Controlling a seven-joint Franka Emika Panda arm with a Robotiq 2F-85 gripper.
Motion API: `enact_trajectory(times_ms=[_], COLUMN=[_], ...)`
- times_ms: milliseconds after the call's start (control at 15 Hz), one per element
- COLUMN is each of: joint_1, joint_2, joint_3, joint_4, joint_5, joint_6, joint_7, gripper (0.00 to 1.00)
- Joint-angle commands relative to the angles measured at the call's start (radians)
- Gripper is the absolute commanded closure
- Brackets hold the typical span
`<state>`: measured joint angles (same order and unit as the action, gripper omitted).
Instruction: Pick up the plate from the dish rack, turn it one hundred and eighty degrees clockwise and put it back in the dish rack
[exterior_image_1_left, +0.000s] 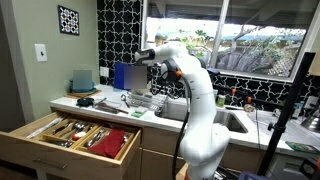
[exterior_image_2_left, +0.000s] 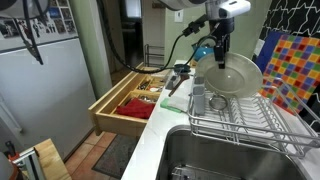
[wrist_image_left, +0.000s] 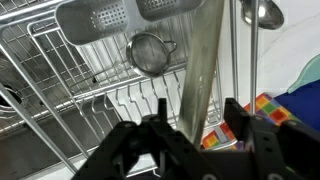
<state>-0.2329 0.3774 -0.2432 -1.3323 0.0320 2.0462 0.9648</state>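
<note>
We count 1 plate (exterior_image_2_left: 233, 75), standing upright on edge in the 1 dish rack (exterior_image_2_left: 258, 125). The 1 tool (wrist_image_left: 194, 126) stands part-open astride the plate's rim, a gap showing beside each finger, gripping nothing. Open air lies above the plate, and 1 sink (exterior_image_2_left: 205, 158) sits just beside the rack's edge. In the wrist view the tool hides the plate's near part.

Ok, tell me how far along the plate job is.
Done: the end effector sits over the plate, jaws straddling its rim. In hand: the grasp; gaps show either side, so not clamped. Left: lift from the dish rack, turn it, put it back.
</note>
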Motion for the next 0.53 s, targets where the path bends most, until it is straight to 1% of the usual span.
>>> enact_trajectory(times_ms=[0,200,333,400,467], joint_1=[-0.013,-0.017,-0.019,-0.020,-0.023], joint_2=[0.028,0.033,0.034,0.034,0.034], joint_3=[-0.002,0.000,0.000,-0.001,-0.001], joint_4=[0.035,0.050,0.061,0.063,0.065], joint_5=[0.023,0.022,0.020,0.018,0.019], joint_6=[0.003,0.003,-0.003,-0.008,-0.011], joint_7=[0.028,0.036,0.040,0.043,0.043], gripper=[0.70,0.92,0.97,0.97,0.94])
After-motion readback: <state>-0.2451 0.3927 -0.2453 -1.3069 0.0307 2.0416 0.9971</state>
